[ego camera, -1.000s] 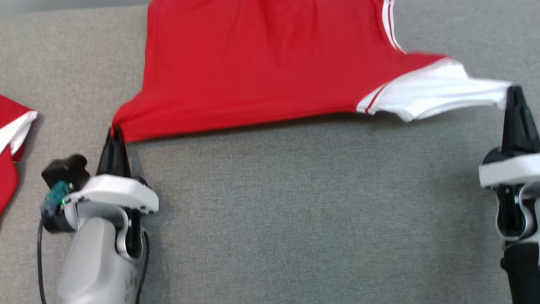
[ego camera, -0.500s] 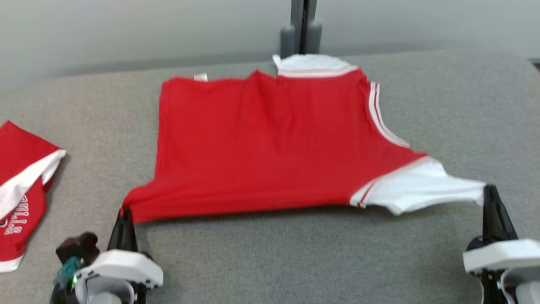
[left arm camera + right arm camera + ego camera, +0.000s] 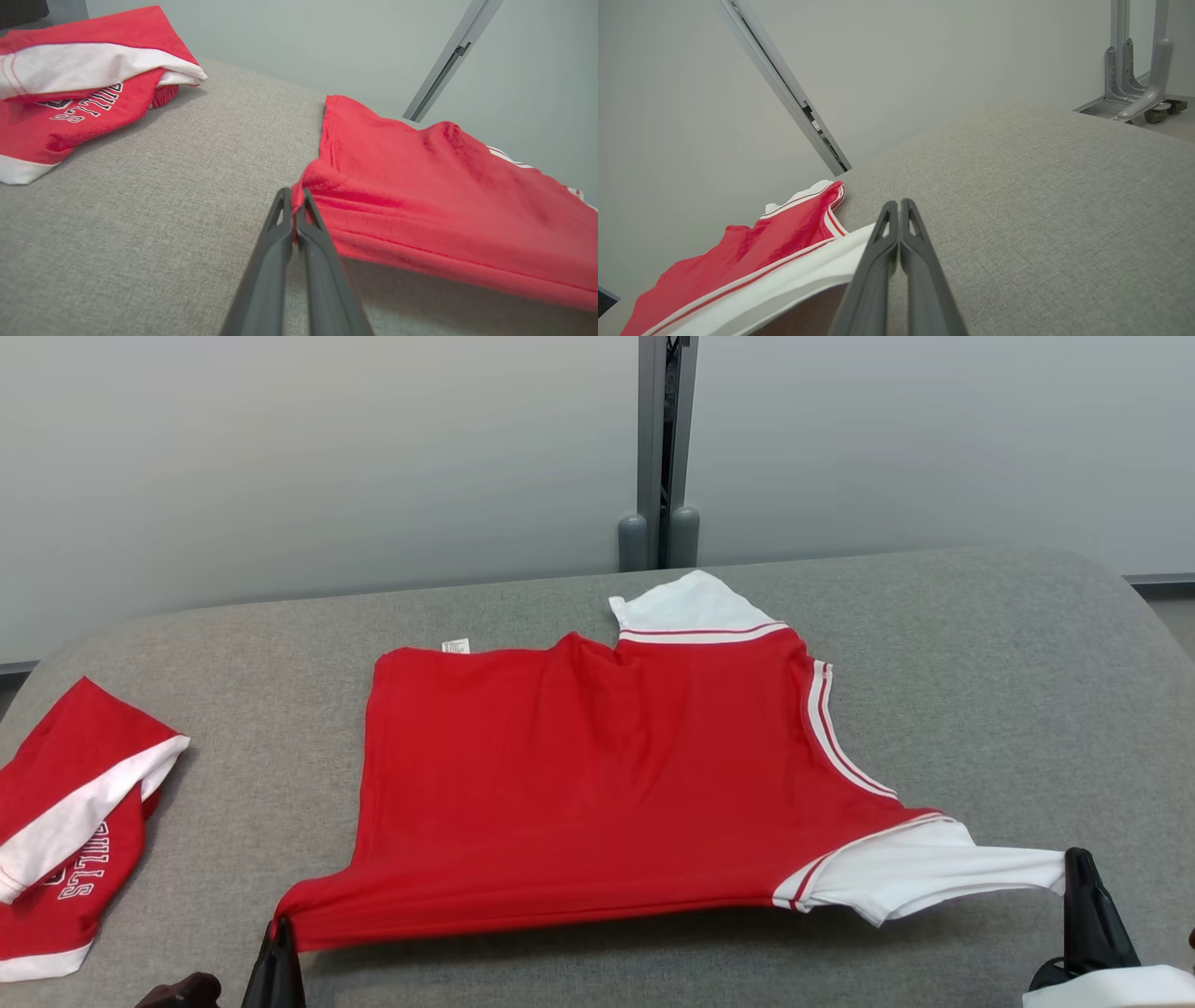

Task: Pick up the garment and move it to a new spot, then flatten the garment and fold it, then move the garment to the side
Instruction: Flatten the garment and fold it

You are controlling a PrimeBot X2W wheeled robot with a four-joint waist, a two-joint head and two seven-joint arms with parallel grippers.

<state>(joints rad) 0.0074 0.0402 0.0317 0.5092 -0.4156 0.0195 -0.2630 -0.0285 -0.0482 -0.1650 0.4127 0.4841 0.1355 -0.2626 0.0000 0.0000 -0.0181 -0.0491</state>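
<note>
**Head view, read from the nearest edge outward.** At 7 o'clock the left gripper (image 3: 277, 933) is pinching the red hem corner (image 3: 306, 186) of the garment (image 3: 579, 784). In the left wrist view its two dark fingers (image 3: 273, 266) are pressing together on the cloth, which is bunching at their tips. At 4 o'clock the right gripper (image 3: 1078, 863) is clamping the end of the white sleeve (image 3: 920, 873). In the right wrist view its fingers (image 3: 873, 275) are lying flat against each other, with the white cloth trailing off to their left.

Between the two grips the near edge is stretching taut and riding just above the grey table (image 3: 1008, 691), throwing a shadow beneath it. Toward the centre the red body is lying spread on the table, with soft ripples crossing it. At the garment's far edge a white panel, probably the other sleeve, is poking out at 12 o'clock, and a small label (image 3: 456, 646) is showing at 11 o'clock. At 9 o'clock a second garment (image 3: 65, 821), red and white with lettering, is resting well apart. Farthest off, a grey post (image 3: 665, 448) is rising against the pale wall (image 3: 280, 476).

**Step in hand (judged):** flattening; folding is not yet begun. The next move is calling for both grips to descend together, keeping the edge tensioned until it is lying on the table. Only then should they release.
</note>
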